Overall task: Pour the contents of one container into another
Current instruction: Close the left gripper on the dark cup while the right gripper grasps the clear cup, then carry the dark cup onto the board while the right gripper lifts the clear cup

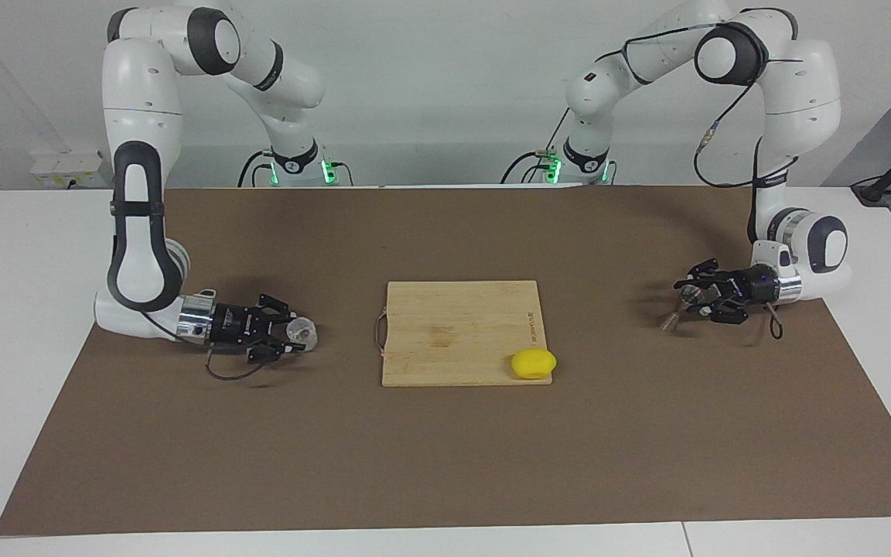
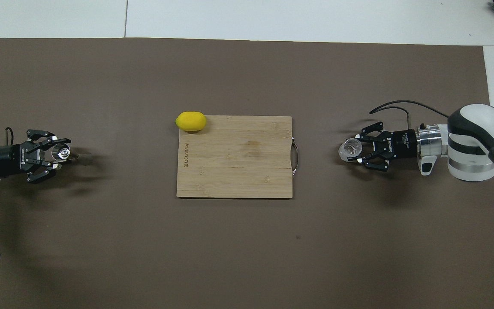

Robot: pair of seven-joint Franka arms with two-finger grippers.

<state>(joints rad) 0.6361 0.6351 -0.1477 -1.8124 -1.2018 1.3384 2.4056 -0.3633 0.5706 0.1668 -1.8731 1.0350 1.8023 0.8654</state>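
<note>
a: left gripper [image 1: 694,299]?
b: low over the mat, arm bent down, wrist level, fingers clamped.
a: right gripper [image 1: 288,336]?
b: same pose at its own end, clamped too.

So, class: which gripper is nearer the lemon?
Left. The left gripper, shut on the jigger, is at the lemon's end; the right gripper holds the clear cup.

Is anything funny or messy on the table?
No spills. The yellow lemon sits on the corner of the wooden cutting board. The right gripper grips the clear cup; the left gripper grips the silvery metal jigger.
</note>
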